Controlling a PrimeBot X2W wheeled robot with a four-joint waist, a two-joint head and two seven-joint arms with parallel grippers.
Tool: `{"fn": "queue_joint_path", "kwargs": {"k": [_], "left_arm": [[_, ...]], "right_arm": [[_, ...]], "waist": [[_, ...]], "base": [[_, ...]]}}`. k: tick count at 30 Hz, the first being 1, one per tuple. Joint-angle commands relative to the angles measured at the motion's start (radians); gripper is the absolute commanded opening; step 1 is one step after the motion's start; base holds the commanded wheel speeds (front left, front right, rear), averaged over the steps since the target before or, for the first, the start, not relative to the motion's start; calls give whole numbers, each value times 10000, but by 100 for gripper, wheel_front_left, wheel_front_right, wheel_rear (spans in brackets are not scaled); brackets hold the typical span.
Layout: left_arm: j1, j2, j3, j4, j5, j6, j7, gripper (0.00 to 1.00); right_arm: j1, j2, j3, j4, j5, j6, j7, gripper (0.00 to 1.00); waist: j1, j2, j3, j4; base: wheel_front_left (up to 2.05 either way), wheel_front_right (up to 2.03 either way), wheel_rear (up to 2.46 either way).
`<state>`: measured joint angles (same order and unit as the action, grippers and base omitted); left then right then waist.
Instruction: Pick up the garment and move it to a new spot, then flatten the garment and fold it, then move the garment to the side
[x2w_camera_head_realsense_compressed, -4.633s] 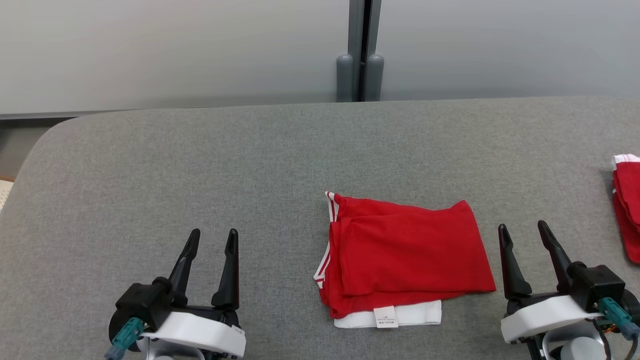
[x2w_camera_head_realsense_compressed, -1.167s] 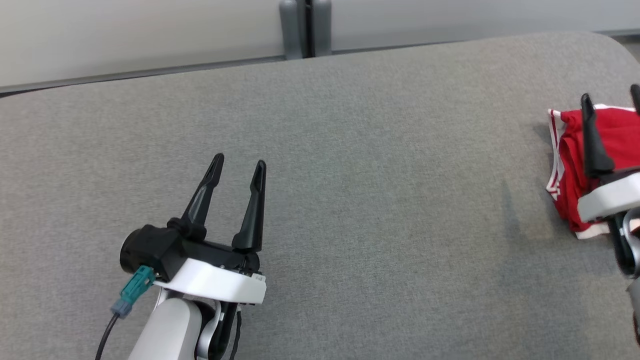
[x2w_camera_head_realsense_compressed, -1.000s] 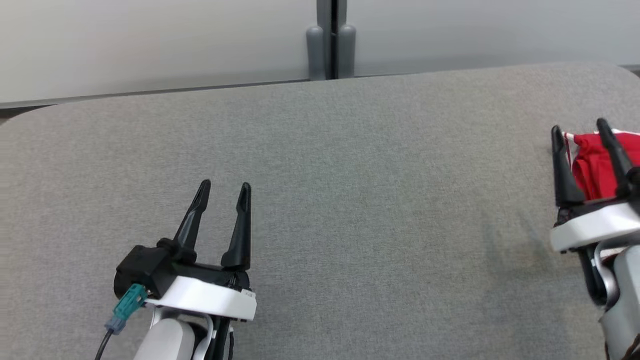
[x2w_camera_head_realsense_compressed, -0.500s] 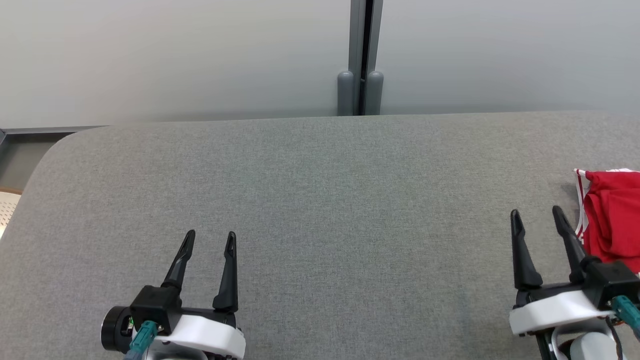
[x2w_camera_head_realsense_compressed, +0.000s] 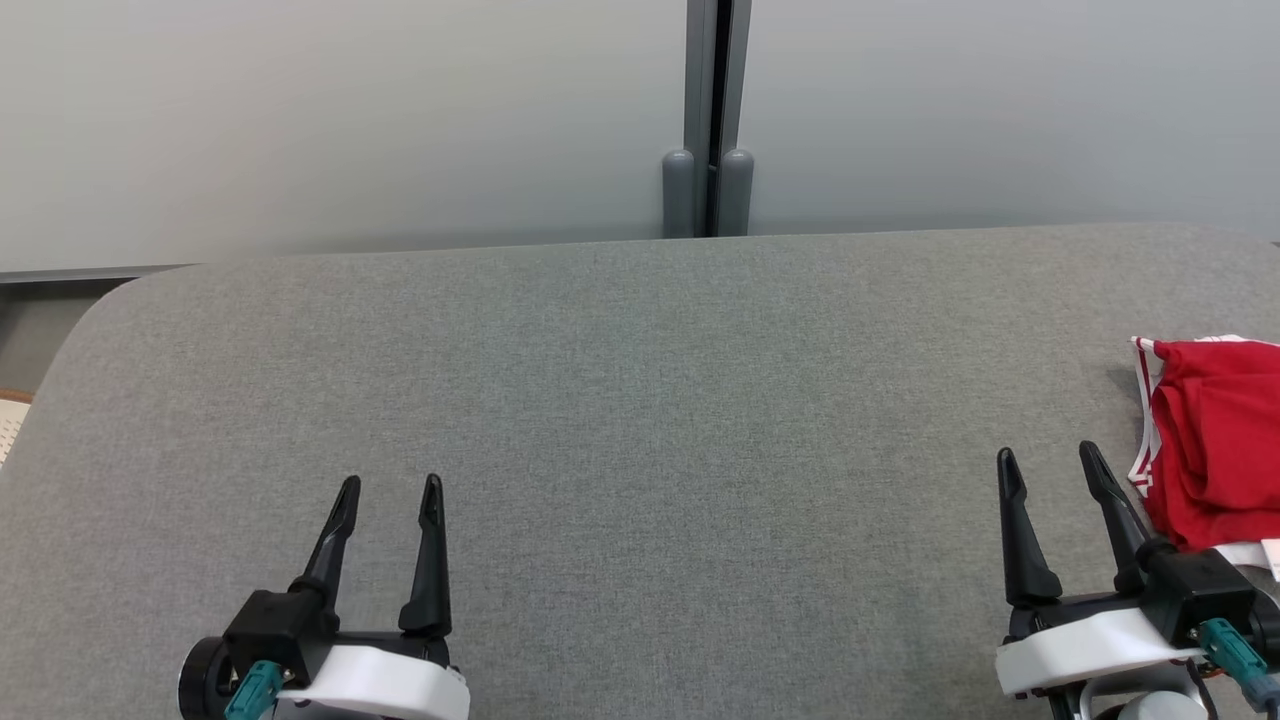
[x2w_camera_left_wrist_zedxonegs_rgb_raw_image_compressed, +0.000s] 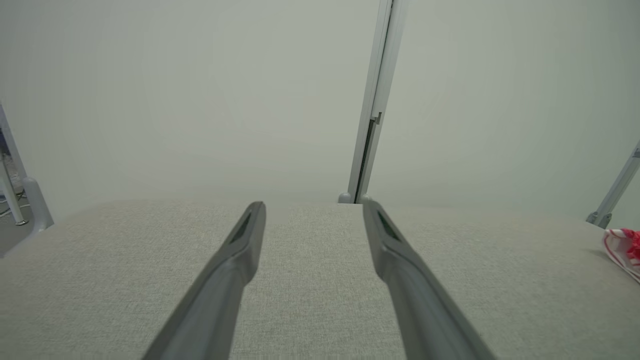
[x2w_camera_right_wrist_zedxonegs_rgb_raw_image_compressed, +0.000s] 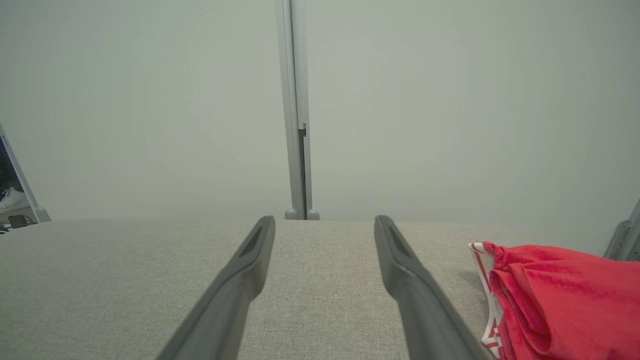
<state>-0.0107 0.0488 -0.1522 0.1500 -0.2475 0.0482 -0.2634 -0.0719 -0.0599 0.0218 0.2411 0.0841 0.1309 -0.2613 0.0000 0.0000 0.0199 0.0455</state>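
Right gripper (x2w_camera_right_wrist_zedxonegs_rgb_raw_image_compressed: 325, 221) fingers spread, empty; red garment (x2w_camera_right_wrist_zedxonegs_rgb_raw_image_compressed: 565, 295) on grey surface (x2w_camera_right_wrist_zedxonegs_rgb_raw_image_compressed: 100, 270) just beside right finger, not touching.

The garment (x2w_camera_head_realsense_compressed: 1215, 440) lies on the table (x2w_camera_head_realsense_compressed: 640, 400) at its right end (partly cut off by the head view's edge). The right gripper (x2w_camera_head_realsense_compressed: 1046, 452) is at front-right, just left of the garment, w/ a strip of table btwn them. The left gripper (x2w_camera_head_realsense_compressed: 390, 482) is at front-left, well apart from the garment. Behind the table's far edge stands a wall (x2w_camera_head_realsense_compressed: 300, 120), w/ an upright post (x2w_camera_head_realsense_compressed: 708, 100) approx. mid-table.
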Motion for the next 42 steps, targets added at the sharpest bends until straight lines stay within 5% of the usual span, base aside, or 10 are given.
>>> {"fn": "queue_joint_path", "kwargs": {"k": [1,14,36,37,42], "left_arm": [[129,40,46,10,-36,-9,-10,100],[214,37,110,222,-776,-540,-10,100],[147,40,204,451,-1008,-378,-10,100],[229,0,188,449,-995,-393,0,0],[365,-37,196,733,-1253,-422,67,0]], "right_arm": [[-37,-17,3,-22,-7,-3,-50,100],[18,12,63,70,21,-3,-51,100],[-71,50,124,176,197,-3,-51,100],[-7,63,144,151,140,0,0,0],[133,107,114,471,420,0,130,0]], "waist": [[0,0,-21,-11],[0,0,-110,-7],[0,0,-118,74],[0,0,-117,75],[0,0,-115,71]], "base": [[0,0,0],[0,0,0],[0,0,0],[0,0,0],[0,0,0]]}}
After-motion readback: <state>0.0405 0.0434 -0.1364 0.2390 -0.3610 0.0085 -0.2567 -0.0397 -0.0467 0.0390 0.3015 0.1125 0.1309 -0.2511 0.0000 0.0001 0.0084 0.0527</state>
